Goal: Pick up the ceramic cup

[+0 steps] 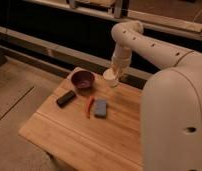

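White arm segments curve from the near right up over the far side of the worktop (69, 135) and drop straight down, ending in the claw (115, 71) at the ceramic cup (110, 76); how the claw is set cannot be told. The cup is at the worktop's far edge, right of the maroon bowl (82, 79), whose inside looks bare. Nearer lie a black block (66, 98), a red strip (89, 106) and a blue sponge (100, 108). Bare wood fills the near half.
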Controlling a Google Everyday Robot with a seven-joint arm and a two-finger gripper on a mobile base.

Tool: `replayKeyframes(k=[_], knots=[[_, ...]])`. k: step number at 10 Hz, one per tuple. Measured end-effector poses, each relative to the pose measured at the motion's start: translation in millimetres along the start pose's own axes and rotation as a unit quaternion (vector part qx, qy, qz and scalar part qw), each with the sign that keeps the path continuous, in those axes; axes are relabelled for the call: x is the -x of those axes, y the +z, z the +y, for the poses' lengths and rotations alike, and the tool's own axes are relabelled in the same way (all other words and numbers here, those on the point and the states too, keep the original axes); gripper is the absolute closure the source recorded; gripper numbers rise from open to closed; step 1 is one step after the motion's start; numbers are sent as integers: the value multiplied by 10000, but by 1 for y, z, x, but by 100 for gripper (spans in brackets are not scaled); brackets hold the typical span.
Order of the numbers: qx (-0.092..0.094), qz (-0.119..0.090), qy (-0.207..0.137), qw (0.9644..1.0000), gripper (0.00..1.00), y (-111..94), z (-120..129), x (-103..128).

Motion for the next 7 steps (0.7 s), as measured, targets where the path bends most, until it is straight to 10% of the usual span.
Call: replayKeyframes(k=[7], knots=[[169,-179,1,9997,100,-24,-2,-8]])
